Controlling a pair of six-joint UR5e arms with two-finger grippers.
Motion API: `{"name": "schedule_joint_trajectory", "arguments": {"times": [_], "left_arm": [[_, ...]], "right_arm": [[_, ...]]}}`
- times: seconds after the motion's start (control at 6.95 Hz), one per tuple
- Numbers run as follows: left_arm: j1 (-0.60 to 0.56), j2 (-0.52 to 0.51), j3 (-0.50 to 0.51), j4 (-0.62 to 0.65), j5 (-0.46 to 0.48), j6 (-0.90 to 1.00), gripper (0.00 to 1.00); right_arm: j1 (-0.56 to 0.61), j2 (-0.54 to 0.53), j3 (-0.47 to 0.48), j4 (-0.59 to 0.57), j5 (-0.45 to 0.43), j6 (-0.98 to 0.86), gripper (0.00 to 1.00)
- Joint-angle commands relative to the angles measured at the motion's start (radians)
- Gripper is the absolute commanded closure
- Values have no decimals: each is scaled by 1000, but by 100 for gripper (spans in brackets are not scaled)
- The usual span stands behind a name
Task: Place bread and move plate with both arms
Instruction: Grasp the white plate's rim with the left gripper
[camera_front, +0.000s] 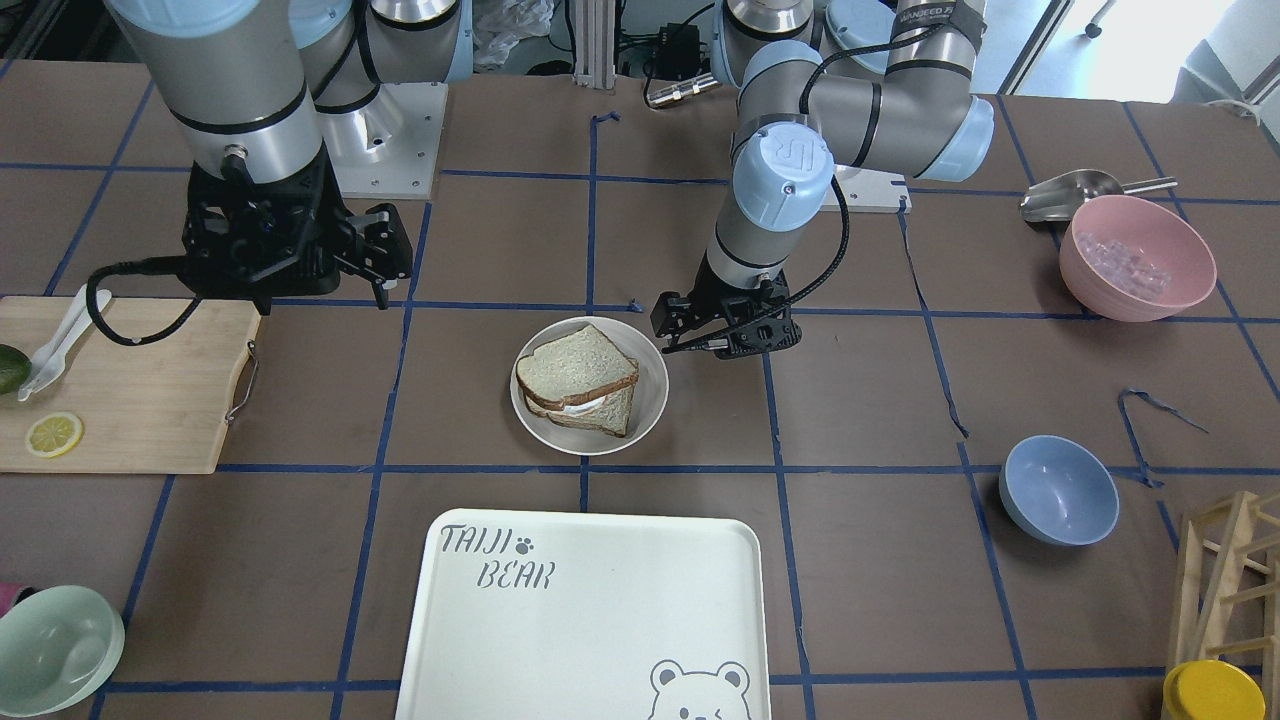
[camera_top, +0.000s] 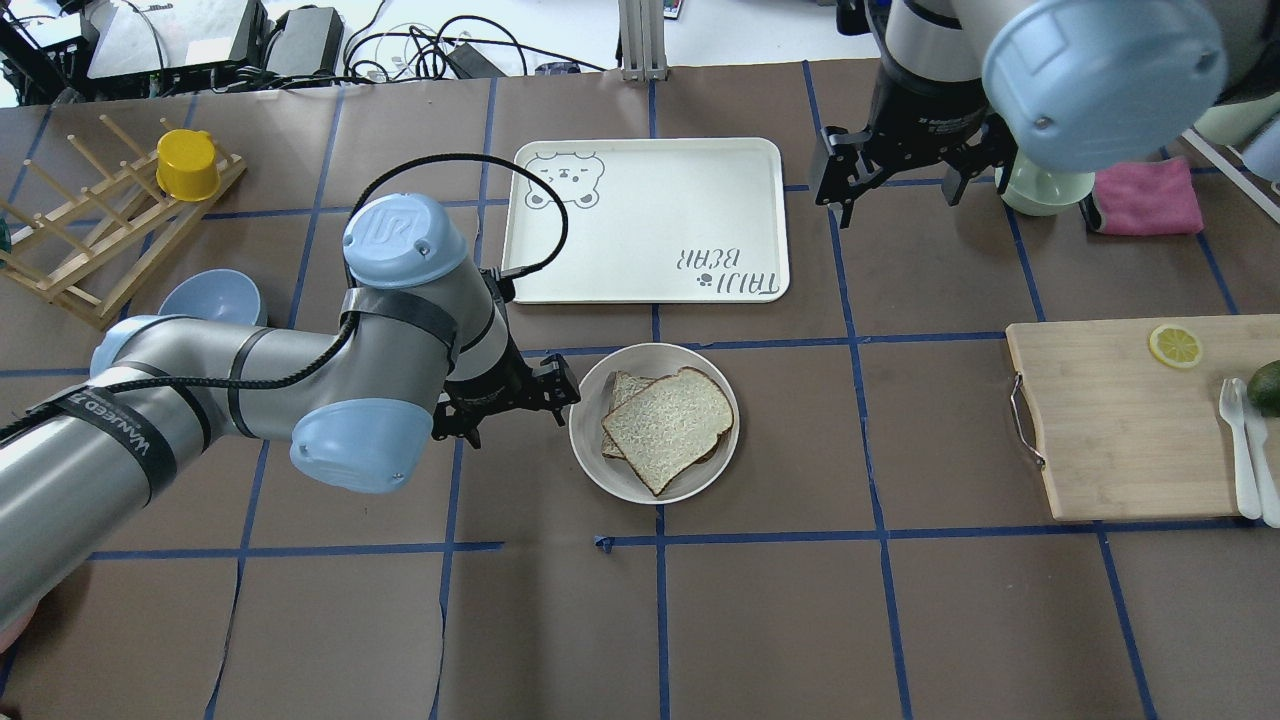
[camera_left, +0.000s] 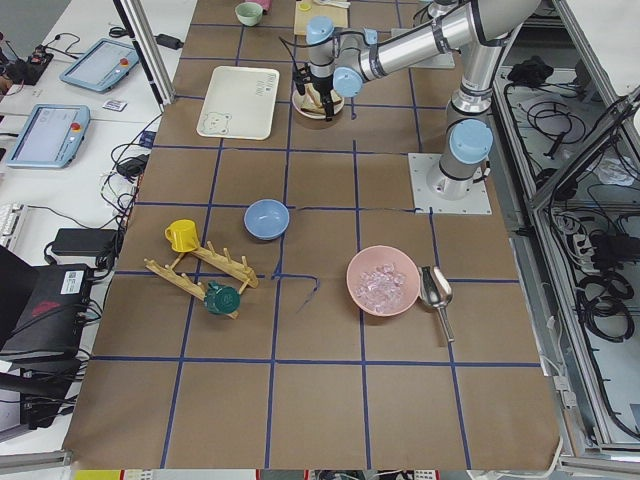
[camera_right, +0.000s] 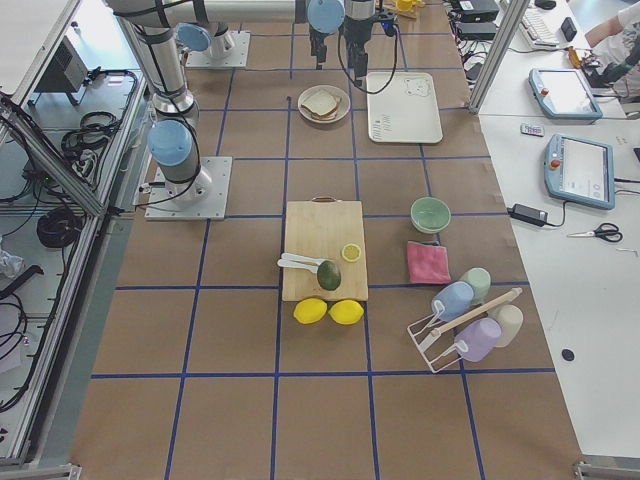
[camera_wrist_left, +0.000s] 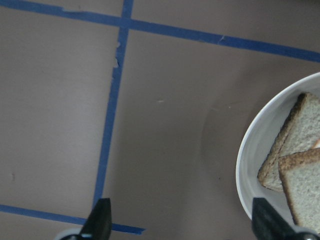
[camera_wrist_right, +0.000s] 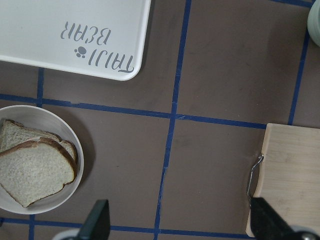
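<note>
Cream plate (camera_top: 592, 462) sits mid-table w/ bread (camera_top: 668, 428) atop, so placing looks done. L gripper (camera_top: 518, 400), jaws spread, low beside rim, prob. to grab it. R gripper (camera_top: 890, 172) spread, waiting by tray (camera_top: 650, 200).

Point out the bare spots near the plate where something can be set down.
The bear-print tray is bare. Bare table lies between the plate and the cutting board, and on the robot's side of the plate. Crowded: the plate holds stacked bread, and the left gripper, jaws open, hangs beside its rim.
</note>
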Motion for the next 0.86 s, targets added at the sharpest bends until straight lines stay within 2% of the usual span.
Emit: {"name": "schedule_joint_trajectory", "arguments": {"times": [0.0,0.14,0.58,0.72], "left_arm": [[-6,-46,-28,53,-24,-78,3],[-14,-72,-32,99,-70,-128,6],[-22,-130,-33,155,-95,-155,10],[-22,-136,-32,162,-95,-156,21]], "right_arm": [[-44,-49,2,16,5,-17,0],[-46,-54,5,21,5,-16,1],[-46,-78,5,99,5,-6,0],[-49,-77,7,105,8,-5,0]]}}
